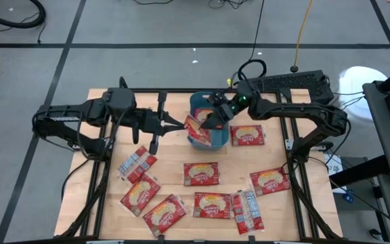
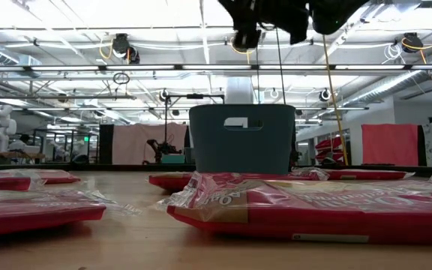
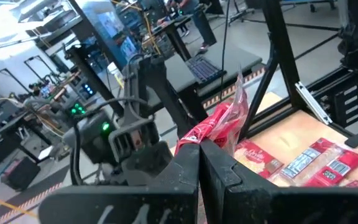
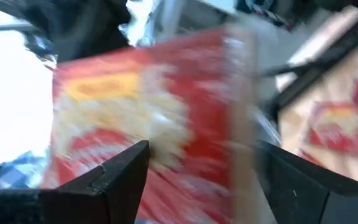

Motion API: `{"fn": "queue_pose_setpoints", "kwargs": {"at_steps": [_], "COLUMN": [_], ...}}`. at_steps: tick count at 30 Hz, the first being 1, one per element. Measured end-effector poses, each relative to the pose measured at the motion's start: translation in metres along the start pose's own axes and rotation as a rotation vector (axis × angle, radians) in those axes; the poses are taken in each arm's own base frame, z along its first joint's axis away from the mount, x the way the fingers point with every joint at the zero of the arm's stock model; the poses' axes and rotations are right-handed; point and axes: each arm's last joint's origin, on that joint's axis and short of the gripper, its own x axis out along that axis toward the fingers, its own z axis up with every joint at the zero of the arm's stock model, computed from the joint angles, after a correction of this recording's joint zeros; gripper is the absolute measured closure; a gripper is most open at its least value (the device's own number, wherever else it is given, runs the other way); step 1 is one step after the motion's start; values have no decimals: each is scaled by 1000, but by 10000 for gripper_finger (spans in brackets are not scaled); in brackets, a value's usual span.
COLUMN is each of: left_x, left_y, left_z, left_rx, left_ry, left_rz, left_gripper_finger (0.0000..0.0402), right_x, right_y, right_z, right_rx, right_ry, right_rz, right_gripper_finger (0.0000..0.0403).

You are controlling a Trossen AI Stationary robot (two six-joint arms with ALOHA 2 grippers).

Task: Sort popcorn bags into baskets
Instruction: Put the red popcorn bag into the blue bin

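Observation:
A red popcorn bag (image 1: 194,127) hangs in the air over the left rim of the teal basket (image 1: 196,103), with my left gripper (image 1: 179,124) shut on it. My right gripper (image 1: 212,122) is open and faces the same bag from the right. In the right wrist view the bag (image 4: 154,124) fills the space ahead of the spread fingers (image 4: 126,171); I cannot tell whether they touch it. Several more popcorn bags lie flat on the table nearer the front, among them one (image 1: 201,173) in the middle. In the low view the basket (image 2: 242,139) stands upright on the table. My left gripper pinches the bag's near edge (image 3: 194,138) between its two shut fingers. The fingers reach in about level from the table's left side. The bag stands up on edge beyond the fingertips, lifted clear of the table and the basket.
Bags lie at the front left (image 1: 141,193), front middle (image 1: 212,205) and right (image 1: 269,181). One bag (image 1: 248,135) lies just right of the basket. Two show silvery backs (image 1: 137,165) (image 1: 246,210). A keyboard (image 1: 293,83) sits beyond the table's far edge.

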Motion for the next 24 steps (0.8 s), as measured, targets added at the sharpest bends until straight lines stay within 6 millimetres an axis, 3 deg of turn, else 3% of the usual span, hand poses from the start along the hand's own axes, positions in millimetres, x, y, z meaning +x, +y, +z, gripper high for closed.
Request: {"fn": "queue_pose_setpoints", "kwargs": {"at_steps": [8,16,24], "left_x": [0,-2,-8], "left_y": [3,5,8], "left_z": [1,1,1], "left_rx": [-10,-10,-133], "left_ry": [-8,-8,30], "left_rz": [28,50,120], "left_gripper_finger": [401,401,396], "right_x": [6,10,3], "right_y": [34,38,33], "right_z": [-4,-7,0], "right_rx": [-19,14,-1], "right_ry": [-98,-122,-164], "right_rz": [242,288,248], "right_gripper_finger": [148,192,274]}}
